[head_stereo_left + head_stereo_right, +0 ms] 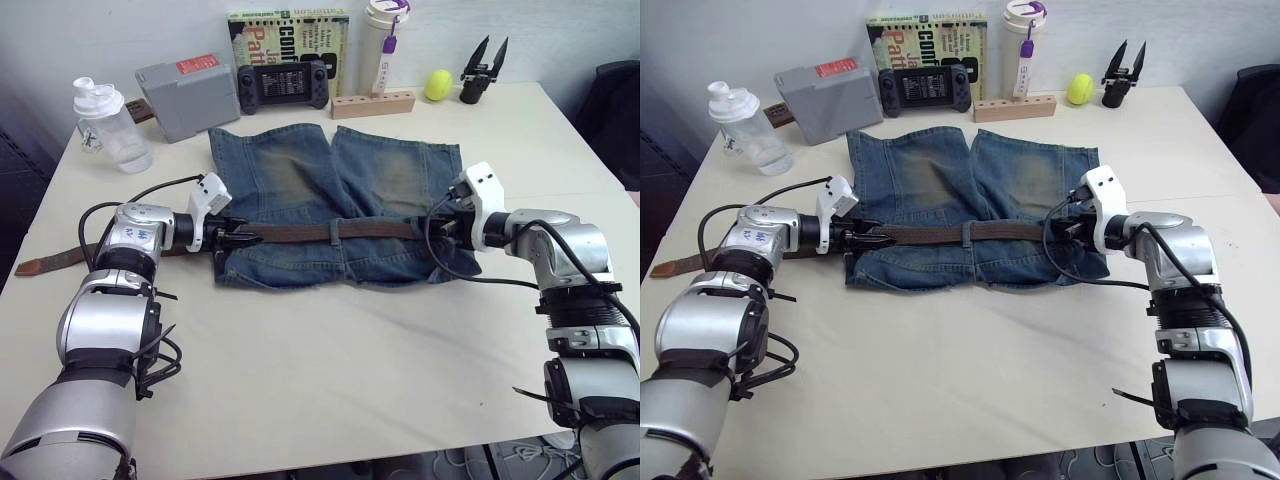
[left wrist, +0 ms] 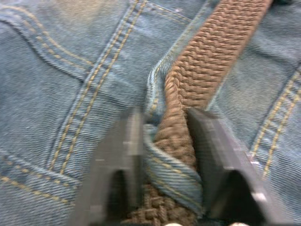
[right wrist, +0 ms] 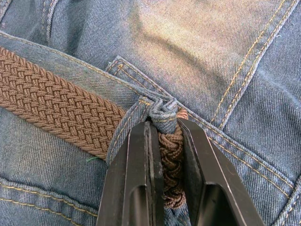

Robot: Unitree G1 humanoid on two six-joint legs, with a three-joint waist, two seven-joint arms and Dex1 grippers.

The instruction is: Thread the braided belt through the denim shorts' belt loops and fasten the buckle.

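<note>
Denim shorts (image 1: 335, 205): faded blue twill with yellowish-brown patches and tan double stitching, spread flat at centre frame on the pale tabletop (image 1: 330, 370).
Braided belt (image 1: 300, 233): brown basket-weave strap, lying across the waistband from left to right; flat leather end (image 1: 45, 264) trailing off the shorts at left of frame.
Belt loops: one narrow denim strip (image 1: 333, 231) crossing the belt near mid-waistband.
Left gripper (image 2: 162, 155): fingers clamped on the belt together with a denim belt loop (seen close in the left wrist view).
Right gripper (image 3: 167, 155): fingers pinched on the belt's bunched weave, beside a puckered denim seam.
Shaker bottle (image 1: 110, 125): clear plastic, upper left; contents unclear.
Wooden block (image 1: 373, 104): slotted, upper centre.
</note>
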